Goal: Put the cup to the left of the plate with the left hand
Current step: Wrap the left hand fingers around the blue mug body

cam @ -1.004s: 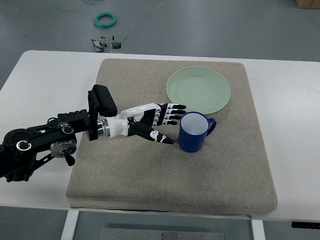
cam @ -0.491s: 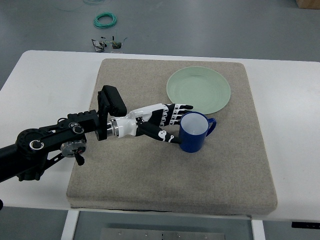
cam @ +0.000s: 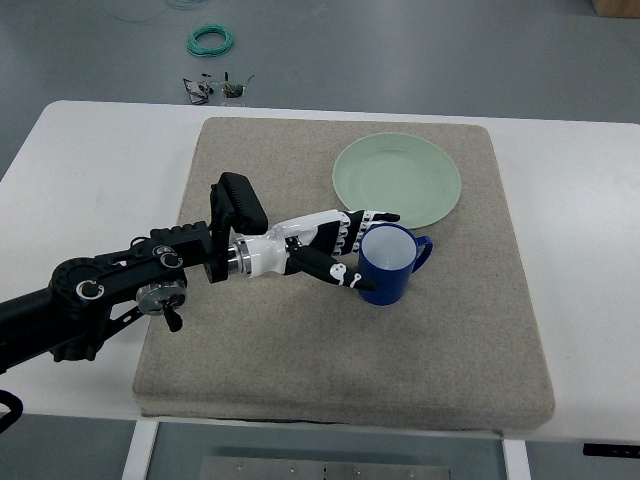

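One camera looks down on everything, so all of this is from the top view. Take the green plate (cam: 397,180) as the marker. The blue cup (cam: 386,264) stands upright just below the plate, a bit toward its right side, with its handle pointing right. The left hand (cam: 345,250) comes in from the left and is right at the cup's left wall. Its fingers (cam: 368,219) reach along the far side of the cup by the rim, and its thumb (cam: 345,278) is on the near side. The hand is wrapping around the cup, but it looks like it is not squeezed tight yet, so I cannot tell if it has a real hold. The right hand cannot be seen. I think the job has only just started: the cup is not on the left of the plate, so it has to be gripped, lifted, carried over and put down there. Both plate and cup sit on a grey mat (cam: 250,370), which lies on a white table (cam: 90,160). Far above the plate, on the grey floor, lies a green coil of wire (cam: 210,40).
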### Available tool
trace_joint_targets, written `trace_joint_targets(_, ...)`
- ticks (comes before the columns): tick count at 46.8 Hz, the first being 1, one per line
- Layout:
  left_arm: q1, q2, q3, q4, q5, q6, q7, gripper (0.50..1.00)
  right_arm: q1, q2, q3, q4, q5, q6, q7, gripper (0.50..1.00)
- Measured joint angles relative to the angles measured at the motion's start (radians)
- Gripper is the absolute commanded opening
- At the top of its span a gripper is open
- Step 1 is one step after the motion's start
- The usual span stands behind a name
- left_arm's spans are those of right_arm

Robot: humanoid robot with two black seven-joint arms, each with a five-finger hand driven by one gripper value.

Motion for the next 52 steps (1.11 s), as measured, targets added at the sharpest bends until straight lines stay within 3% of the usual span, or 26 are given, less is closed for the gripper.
trace_joint_targets(19, -0.007, -0.021, 0.014, 0.016, 0.000, 0.007, 0.000, 0.977, 0.000, 0.000, 0.000, 0.000, 0.000, 0.000, 0.000, 0.934)
trace_joint_targets(31, -0.013, -0.041, 0.014, 0.066, 0.000, 0.011, 0.000, 0.894, 0.000, 0.000, 0.000, 0.000, 0.000, 0.000, 0.000, 0.934)
trace_joint_targets(38, -0.015, -0.051, 0.014, 0.073, 0.000, 0.011, 0.000, 0.819, 0.000, 0.000, 0.000, 0.000, 0.000, 0.000, 0.000, 0.934)
trace_joint_targets(47, -0.020, -0.061, 0.013, 0.074, 0.000, 0.006, 0.000, 0.810, 0.000, 0.000, 0.000, 0.000, 0.000, 0.000, 0.000, 0.934)
trace_joint_targets(52, -0.020, -0.066, 0.013, 0.074, 0.000, 0.006, 0.000, 0.737, 0.000, 0.000, 0.000, 0.000, 0.000, 0.000, 0.000, 0.934)
